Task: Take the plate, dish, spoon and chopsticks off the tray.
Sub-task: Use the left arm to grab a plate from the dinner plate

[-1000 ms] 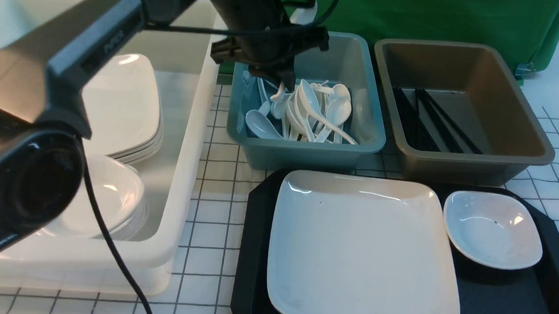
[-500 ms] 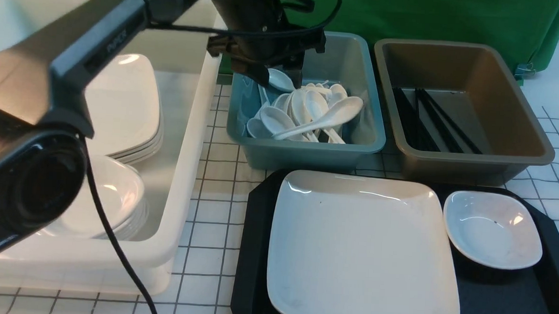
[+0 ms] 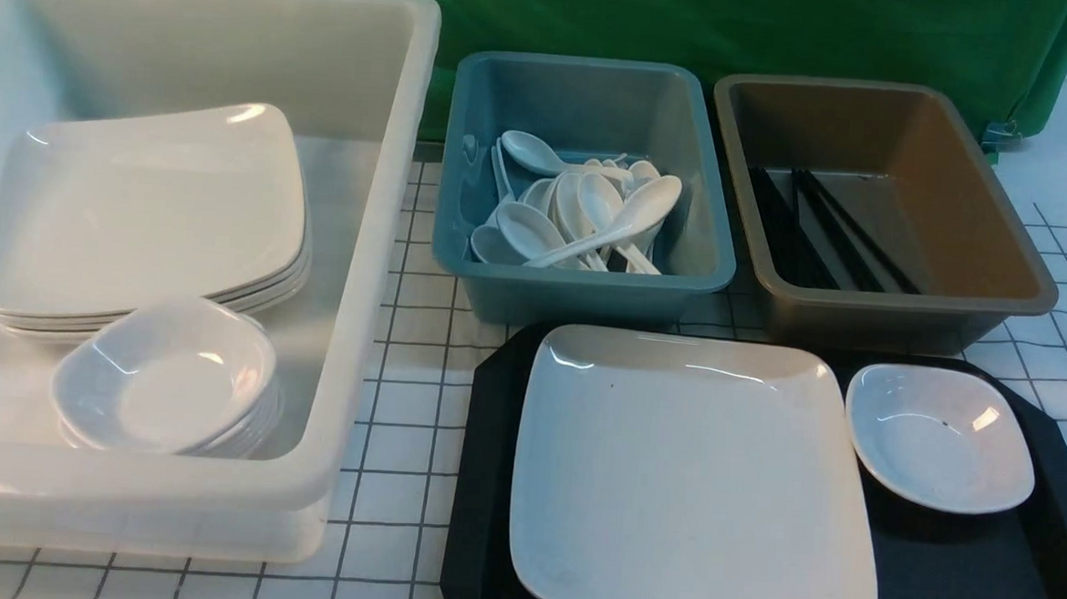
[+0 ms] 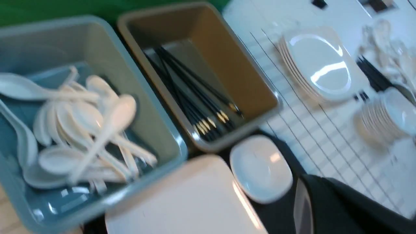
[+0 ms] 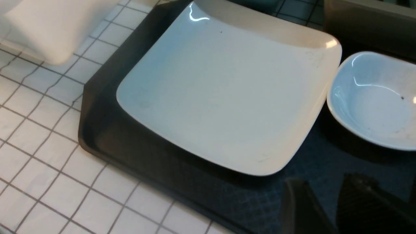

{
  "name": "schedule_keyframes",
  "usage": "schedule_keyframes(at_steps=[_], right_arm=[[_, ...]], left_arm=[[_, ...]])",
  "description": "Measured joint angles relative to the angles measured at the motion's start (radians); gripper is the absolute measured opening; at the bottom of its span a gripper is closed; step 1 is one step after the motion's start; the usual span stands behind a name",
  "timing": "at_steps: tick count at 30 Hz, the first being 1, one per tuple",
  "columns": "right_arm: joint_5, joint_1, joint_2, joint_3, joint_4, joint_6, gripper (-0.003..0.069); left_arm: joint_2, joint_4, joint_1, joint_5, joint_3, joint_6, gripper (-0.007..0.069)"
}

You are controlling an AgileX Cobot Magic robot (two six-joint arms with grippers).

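Observation:
The plate [image 3: 693,481] lies on the left of the black tray [image 3: 957,577], and the dish [image 3: 939,438] lies at the tray's far right. Both also show in the right wrist view: plate [image 5: 227,91], dish [image 5: 377,97]. The spoon [image 3: 620,222] lies across the top of the spoon pile in the blue bin [image 3: 580,284]. Black chopsticks [image 3: 829,228] lie in the brown bin [image 3: 880,309]. Neither arm shows in the front view. My right gripper [image 5: 328,182] hovers open and empty over the tray's near part. My left gripper [image 4: 328,188] is blurred, looks open and holds nothing, beside the dish [image 4: 261,169].
A large white bin [image 3: 349,326] on the left holds a stack of square plates [image 3: 145,215] and a stack of small dishes [image 3: 164,381]. More plates [image 4: 318,65] and dishes [image 4: 386,117] stand on the gridded table to the right. A green cloth hangs behind the bins.
My left arm was over the blue bin holding a spoon. It let the spoon fall onto the pile, then drew back out of the front view.

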Motion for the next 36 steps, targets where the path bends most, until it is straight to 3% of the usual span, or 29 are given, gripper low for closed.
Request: schedule_keyframes(at_steps=[2,5,10,14,16,19,20,22,26,36], right_arm=[[0.007,0.000,0.000,0.000,0.000,0.000,0.0240],[0.017,0.000,0.000,0.000,0.001,0.000,0.0240],[0.019,0.000,0.000,0.000,0.001,0.000,0.0240],[0.019,0.000,0.000,0.000,0.001,0.000,0.0240],[0.019,0.000,0.000,0.000,0.001,0.000,0.0240],[0.019,0.000,0.000,0.000,0.001,0.000,0.0240],[0.019,0.000,0.000,0.000,0.001,0.000,0.0240],[0.020,0.000,0.000,0.000,0.001,0.000,0.0240],[0.020,0.000,0.000,0.000,0.001,0.000,0.0240],[0.020,0.000,0.000,0.000,0.001,0.000,0.0240]], left_arm=[[-0.046,0.000,-0.017,0.000,0.080,0.003,-0.0006],[-0.161,0.002,-0.085,0.003,0.377,0.000,-0.0001],[-0.209,0.045,-0.174,-0.039,0.724,-0.103,0.0023],[-0.207,0.081,-0.235,-0.154,0.943,-0.214,0.0083],[-0.202,0.082,-0.274,-0.262,1.044,-0.277,0.0157],[-0.179,0.078,-0.293,-0.343,1.094,-0.307,0.0261],[-0.176,0.078,-0.293,-0.346,1.094,-0.307,0.0261],[-0.143,0.077,-0.293,-0.390,1.097,-0.315,0.0354],[-0.087,0.077,-0.293,-0.448,1.098,-0.316,0.0443],[0.029,0.077,-0.293,-0.483,1.098,-0.334,0.0482]])
